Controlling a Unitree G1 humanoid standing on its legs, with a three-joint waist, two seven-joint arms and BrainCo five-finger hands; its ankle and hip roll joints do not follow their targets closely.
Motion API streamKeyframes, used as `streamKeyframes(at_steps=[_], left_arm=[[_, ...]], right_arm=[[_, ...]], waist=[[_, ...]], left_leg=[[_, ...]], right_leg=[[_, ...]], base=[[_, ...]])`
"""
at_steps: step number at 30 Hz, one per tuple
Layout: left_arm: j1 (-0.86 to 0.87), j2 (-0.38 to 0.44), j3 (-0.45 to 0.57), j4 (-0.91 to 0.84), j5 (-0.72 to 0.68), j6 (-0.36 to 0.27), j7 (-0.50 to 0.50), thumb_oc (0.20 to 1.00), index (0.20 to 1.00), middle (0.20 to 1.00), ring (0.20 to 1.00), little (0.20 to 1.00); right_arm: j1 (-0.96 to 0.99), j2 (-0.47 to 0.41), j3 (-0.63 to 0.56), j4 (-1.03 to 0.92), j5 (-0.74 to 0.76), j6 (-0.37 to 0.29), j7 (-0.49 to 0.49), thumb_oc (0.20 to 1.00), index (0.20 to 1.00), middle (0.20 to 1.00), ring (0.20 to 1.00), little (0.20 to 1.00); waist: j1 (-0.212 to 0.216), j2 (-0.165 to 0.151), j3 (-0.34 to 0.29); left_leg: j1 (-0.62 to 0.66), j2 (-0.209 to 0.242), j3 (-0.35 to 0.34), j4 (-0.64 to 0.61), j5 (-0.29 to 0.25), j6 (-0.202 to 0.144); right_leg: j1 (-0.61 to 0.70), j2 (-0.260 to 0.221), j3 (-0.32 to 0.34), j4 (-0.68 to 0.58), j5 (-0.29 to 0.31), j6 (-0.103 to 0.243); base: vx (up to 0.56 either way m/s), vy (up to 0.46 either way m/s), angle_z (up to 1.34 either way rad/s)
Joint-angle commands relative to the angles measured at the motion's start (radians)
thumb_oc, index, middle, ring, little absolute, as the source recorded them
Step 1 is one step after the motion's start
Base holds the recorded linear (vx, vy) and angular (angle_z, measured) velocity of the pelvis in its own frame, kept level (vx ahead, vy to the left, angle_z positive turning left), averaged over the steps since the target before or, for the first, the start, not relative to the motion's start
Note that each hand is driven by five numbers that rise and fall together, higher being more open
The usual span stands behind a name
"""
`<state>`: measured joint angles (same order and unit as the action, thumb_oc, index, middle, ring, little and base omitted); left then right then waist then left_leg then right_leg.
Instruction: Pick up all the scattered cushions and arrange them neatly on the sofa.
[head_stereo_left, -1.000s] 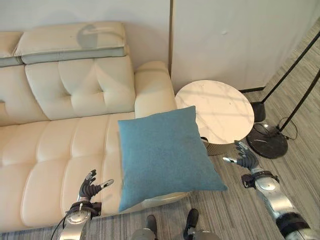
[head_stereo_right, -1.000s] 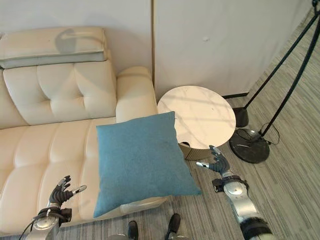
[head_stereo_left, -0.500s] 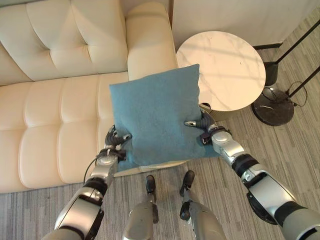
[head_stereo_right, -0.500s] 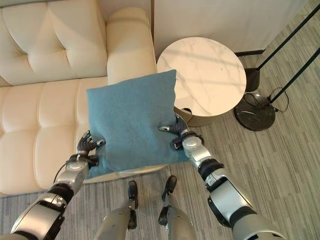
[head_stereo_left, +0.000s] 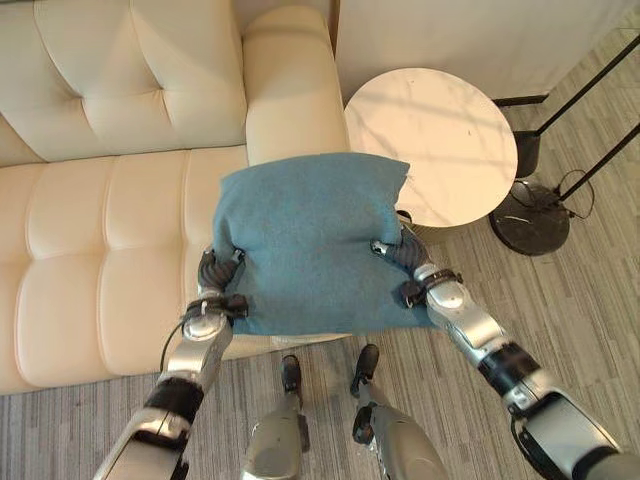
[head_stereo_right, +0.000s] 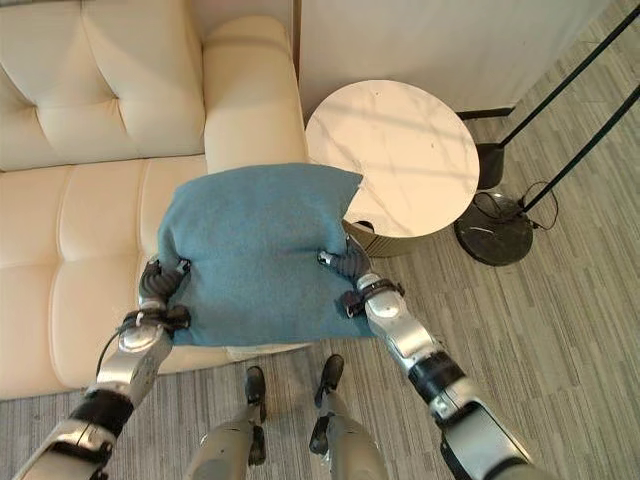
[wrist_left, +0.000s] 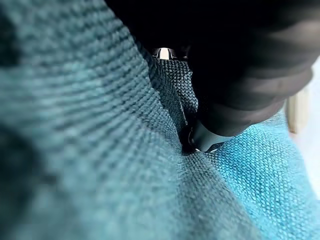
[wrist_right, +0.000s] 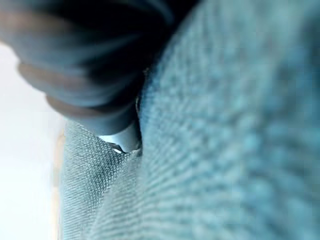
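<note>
A blue square cushion (head_stereo_left: 305, 245) hangs between my two hands over the front right end of the cream sofa (head_stereo_left: 100, 230), bulging upward in the middle. My left hand (head_stereo_left: 217, 277) grips its left edge with fingers curled into the fabric. At the right edge my right hand (head_stereo_left: 398, 255) pinches it, thumb on top. Both wrist views press close against the blue weave of the cushion (wrist_left: 75, 150) (wrist_right: 225, 125), with a fingertip (wrist_left: 207, 135) sunk into it.
A round white marble side table (head_stereo_left: 440, 140) stands right of the sofa's armrest (head_stereo_left: 290, 80). Beyond it are a black round lamp base (head_stereo_left: 540, 210) and thin black poles. Grey striped carpet (head_stereo_left: 560, 290) lies to the right; the wall is behind.
A second ago both hands were open and apart from the cushion. They closed on its side edges, and it now bulges and sits higher between them. The camera has tilted down.
</note>
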<state>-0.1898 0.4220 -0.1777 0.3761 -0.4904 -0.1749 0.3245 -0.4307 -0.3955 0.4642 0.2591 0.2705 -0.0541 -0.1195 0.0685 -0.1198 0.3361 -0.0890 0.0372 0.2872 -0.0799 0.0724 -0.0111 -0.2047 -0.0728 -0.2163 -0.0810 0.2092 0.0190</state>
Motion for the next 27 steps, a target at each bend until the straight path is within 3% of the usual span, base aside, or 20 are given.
streamKeyframes(at_steps=[1, 6, 9, 10, 12, 13, 14, 15, 16, 18, 21, 22, 23, 27], left_arm=[[0.045, -0.048, -0.015, -0.228, 0.084, -0.086, -0.124, 0.2, 0.2, 0.2, 0.2, 0.2], [0.202, -0.04, 0.054, -0.408, 0.11, -0.092, -0.166, 0.2, 0.2, 0.2, 0.2, 0.2], [0.251, -0.034, 0.092, -0.489, 0.128, -0.106, -0.154, 0.2, 0.2, 0.2, 0.2, 0.2], [0.251, -0.027, 0.097, -0.504, 0.129, -0.113, -0.157, 0.2, 0.2, 0.2, 0.2, 0.2], [0.248, -0.02, 0.09, -0.51, 0.136, -0.116, -0.159, 0.2, 0.2, 0.2, 0.2, 0.2], [0.238, -0.012, 0.079, -0.515, 0.141, -0.122, -0.165, 0.2, 0.2, 0.2, 0.2, 0.2], [0.234, -0.005, 0.069, -0.512, 0.14, -0.119, -0.169, 0.2, 0.2, 0.2, 0.2, 0.2], [0.234, -0.005, 0.069, -0.512, 0.14, -0.119, -0.169, 0.2, 0.2, 0.2, 0.2, 0.2], [0.235, -0.002, 0.057, -0.506, 0.139, -0.112, -0.178, 0.2, 0.2, 0.2, 0.2, 0.2], [0.236, -0.012, 0.044, -0.511, 0.126, -0.108, -0.179, 0.2, 0.2, 0.2, 0.2, 0.2], [0.22, -0.015, 0.03, -0.531, 0.094, -0.106, -0.199, 0.2, 0.2, 0.2, 0.2, 0.2], [0.22, -0.015, 0.03, -0.531, 0.094, -0.106, -0.199, 0.2, 0.2, 0.2, 0.2, 0.2], [0.204, -0.016, 0.023, -0.546, 0.092, -0.108, -0.203, 0.2, 0.2, 0.2, 0.2, 0.2], [0.186, -0.026, 0.011, -0.553, 0.088, -0.106, -0.223, 0.2, 0.2, 0.2, 0.2, 0.2]], right_arm=[[0.078, 0.042, -0.012, -0.237, -0.068, -0.135, 0.091, 0.2, 0.2, 0.2, 0.2, 0.2], [0.252, 0.001, -0.12, -0.44, -0.081, -0.17, 0.133, 0.2, 0.2, 0.2, 0.2, 0.2], [0.329, 0.013, -0.167, -0.519, -0.049, -0.193, 0.155, 0.2, 0.2, 0.2, 0.2, 0.2], [0.354, 0.02, -0.185, -0.537, -0.042, -0.204, 0.154, 0.2, 0.2, 0.2, 0.2, 0.2], [0.378, 0.021, -0.205, -0.551, -0.046, -0.214, 0.149, 0.2, 0.2, 0.2, 0.2, 0.2], [0.405, 0.008, -0.237, -0.564, -0.062, -0.226, 0.138, 0.2, 0.2, 0.2, 0.2, 0.2], [0.416, 0.002, -0.248, -0.572, -0.062, -0.228, 0.136, 0.2, 0.2, 0.2, 0.2, 0.2], [0.416, 0.002, -0.249, -0.572, -0.062, -0.228, 0.136, 0.2, 0.2, 0.2, 0.2, 0.2], [0.429, -0.001, -0.259, -0.562, -0.065, -0.222, 0.134, 0.2, 0.2, 0.2, 0.2, 0.2], [0.416, -0.011, -0.264, -0.555, -0.077, -0.222, 0.119, 0.2, 0.2, 0.2, 0.2, 0.2], [0.401, -0.027, -0.293, -0.565, -0.059, -0.231, 0.101, 0.2, 0.2, 0.2, 0.2, 0.2], [0.401, -0.027, -0.293, -0.565, -0.059, -0.231, 0.101, 0.2, 0.2, 0.2, 0.2, 0.2], [0.387, -0.044, -0.311, -0.566, -0.045, -0.233, 0.09, 0.2, 0.2, 0.2, 0.2, 0.2], [0.369, -0.069, -0.317, -0.557, -0.063, -0.229, 0.077, 0.2, 0.2, 0.2, 0.2, 0.2]], waist=[[-0.017, 0.014, -0.122], [-0.036, 0.012, -0.156], [-0.042, 0.011, -0.154], [-0.041, 0.013, -0.149], [-0.046, 0.017, -0.145], [-0.054, 0.032, -0.141], [-0.054, 0.04, -0.148], [-0.053, 0.04, -0.151], [-0.051, 0.046, -0.168], [-0.04, 0.046, -0.179], [-0.02, 0.065, -0.185], [-0.021, 0.065, -0.186], [-0.021, 0.095, -0.168], [-0.049, 0.103, -0.159]], left_leg=[[0.011, 0.022, -0.06, 0.045, -0.088, -0.025], [0.064, 0.013, -0.048, 0.066, -0.123, -0.009], [0.08, 0.012, -0.015, 0.063, -0.125, 0.0], [0.066, 0.018, -0.012, 0.065, -0.111, 0.002], [0.051, 0.023, -0.022, 0.069, -0.1, 0.005], [0.019, 0.027, -0.056, 0.077, -0.078, 0.011], [0.001, 0.027, -0.084, 0.078, -0.065, 0.014], [-0.003, 0.028, -0.084, 0.079, -0.063, 0.013], [-0.026, 0.021, -0.126, 0.082, -0.044, 0.011], [-0.062, 0.006, -0.169, 0.081, -0.005, 0.004], [-0.166, 0.001, -0.201, 0.059, 0.093, -0.063], [-0.167, 0.001, -0.202, 0.06, 0.093, -0.063], [-0.21, 0.013, -0.201, 0.027, 0.146, -0.11], [-0.205, 0.019, -0.149, 0.056, 0.092, -0.082]], right_leg=[[0.072, -0.112, 0.039, 0.061, -0.127, 0.152], [0.104, -0.107, 0.072, 0.059, -0.121, 0.161], [0.089, -0.111, 0.081, 0.09, -0.071, 0.194], [0.078, -0.11, 0.085, 0.118, -0.081, 0.194], [0.073, -0.099, 0.112, 0.178, -0.108, 0.192], [0.089, -0.045, 0.192, 0.301, -0.183, 0.179], [0.1, -0.019, 0.225, 0.363, -0.217, 0.167], [0.095, -0.018, 0.225, 0.363, -0.214, 0.166], [0.123, 0.022, 0.272, 0.422, -0.248, 0.15], [0.182, 0.061, 0.303, 0.366, -0.336, 0.1], [0.234, 0.099, 0.274, 0.212, -0.401, 0.046], [0.234, 0.099, 0.273, 0.211, -0.401, 0.046], [0.212, 0.108, 0.233, 0.184, -0.394, 0.032], [0.179, 0.073, 0.161, 0.16, -0.351, 0.041]], base=[[0.09, 0.065, -0.1], [0.04, 0.083, -0.25], [-0.14, 0.035, -0.3], [-0.25, -0.03, -0.44], [-0.23, -0.025, -0.16], [-0.26, -0.051, 0.15], [-0.26, -0.054, 0.22], [-0.17, -0.112, 0.48], [-0.15, -0.129, 0.77], [-0.2, -0.165, 0.98], [-0.26, -0.196, 0.77], [-0.37, -0.126, 0.88], [-0.26, -0.055, 0.88], [-0.36, 0.006, 0.69]])
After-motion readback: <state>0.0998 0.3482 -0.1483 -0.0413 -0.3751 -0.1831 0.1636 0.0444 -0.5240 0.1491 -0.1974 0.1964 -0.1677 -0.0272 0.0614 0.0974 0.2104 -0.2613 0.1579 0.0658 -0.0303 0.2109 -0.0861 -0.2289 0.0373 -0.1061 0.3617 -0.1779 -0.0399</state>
